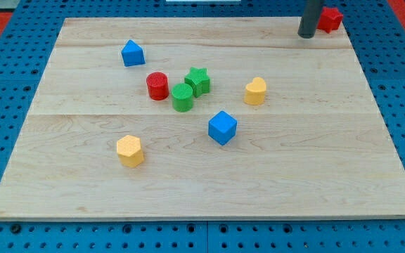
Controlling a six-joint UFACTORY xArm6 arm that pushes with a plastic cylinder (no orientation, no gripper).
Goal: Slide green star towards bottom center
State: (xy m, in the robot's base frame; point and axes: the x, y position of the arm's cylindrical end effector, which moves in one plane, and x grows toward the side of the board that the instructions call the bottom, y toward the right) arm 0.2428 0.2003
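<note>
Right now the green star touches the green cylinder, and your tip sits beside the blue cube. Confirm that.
Half right. The green star does touch the green cylinder, but my tip is not by the blue cube. The camera view shows it at the top right, beside the red block.

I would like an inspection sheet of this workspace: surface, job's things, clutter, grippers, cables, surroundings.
Surface: wooden board, flat.
Job's things: green star near the board's centre, touching a green cylinder at its lower left.
Clutter: red cylinder; blue block upper left; blue cube; yellow block; yellow hexagonal block; red block at the top right edge.
Grippers: none; my tip rests at the view's top right, beside the red block, far from the star.
Cables: nothing seen.
Surroundings: blue perforated base.
</note>
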